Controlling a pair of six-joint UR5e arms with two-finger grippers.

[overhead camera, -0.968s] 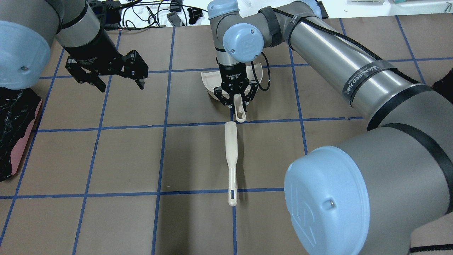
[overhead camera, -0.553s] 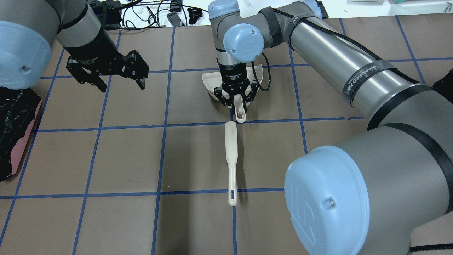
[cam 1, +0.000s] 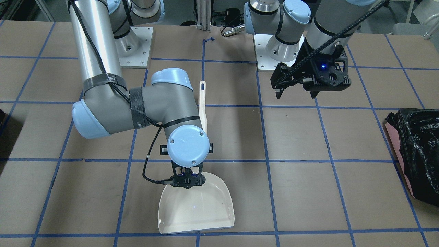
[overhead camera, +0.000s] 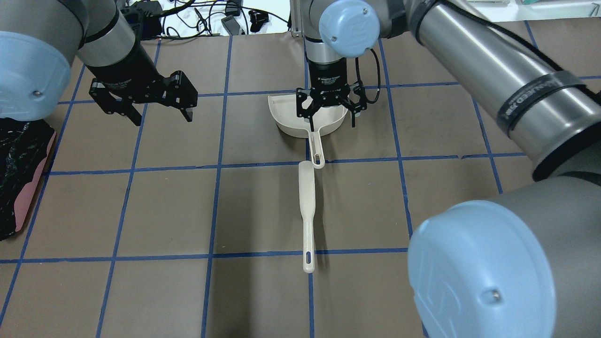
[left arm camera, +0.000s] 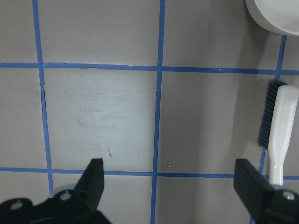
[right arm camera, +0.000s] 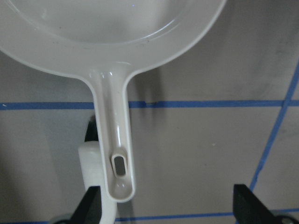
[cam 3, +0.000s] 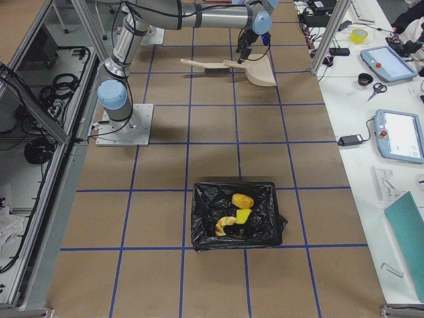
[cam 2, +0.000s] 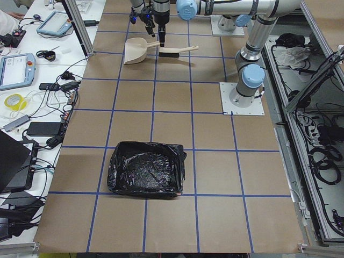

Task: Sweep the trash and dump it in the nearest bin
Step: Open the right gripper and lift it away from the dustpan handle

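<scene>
The white dustpan (overhead camera: 286, 115) lies flat on the table, handle toward the robot; it also shows in the front view (cam 1: 195, 212) and the right wrist view (right arm camera: 107, 23). My right gripper (overhead camera: 331, 113) hovers over the pan's rear, open and empty, its jaws wide apart in the wrist view (right arm camera: 173, 205). The white brush (overhead camera: 307, 197) lies just behind the handle. My left gripper (overhead camera: 160, 112) is open and empty, held above the table to the left. The trash lies in the black bin (cam 3: 199, 218): an orange bun (cam 3: 242, 199), a ring pastry (cam 3: 224, 226) and a yellow-green block (cam 3: 243, 216).
A second black-lined bin (overhead camera: 19, 159) stands at the table's left end, also in the front view (cam 1: 415, 144) and the left side view (cam 2: 145, 169). Blue tape lines grid the brown tabletop. Cables and devices lie beyond the far edge (overhead camera: 197, 19).
My right gripper has opened and let go of the dustpan handle, rising and shifting over the pan. The dustpan now rests flat. The left arm has barely moved.
</scene>
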